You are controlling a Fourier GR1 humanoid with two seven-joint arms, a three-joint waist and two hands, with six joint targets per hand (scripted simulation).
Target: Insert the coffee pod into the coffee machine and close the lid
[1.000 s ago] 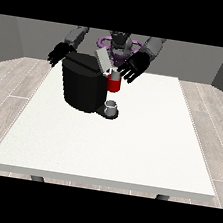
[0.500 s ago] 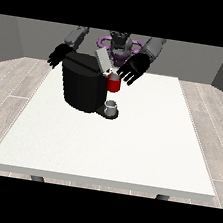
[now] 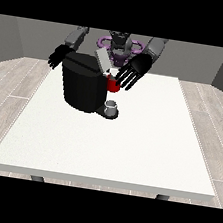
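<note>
A black coffee machine (image 3: 83, 86) stands on the white table (image 3: 129, 141), left of the middle. Its grey lid (image 3: 102, 60) is tilted up and open behind the top. A red part with a white top, which may be the coffee pod (image 3: 112, 84), shows at the machine's front right. The hand at the view's right (image 3: 134, 70) hovers just above and right of that red part, its fingers spread and straight, holding nothing. The hand at the view's left (image 3: 59, 55) hangs behind the machine's left side with its fingers relaxed. A small grey cup (image 3: 111, 107) sits on the machine's base.
The table stretches wide to the right of the machine and towards the camera. The robot's torso (image 3: 119, 46) is behind the table's far edge. A wooden floor surrounds the table.
The hand at the view's right has shifted slightly down and towards the red part. The machine, the lid and the other hand stay as they were.
</note>
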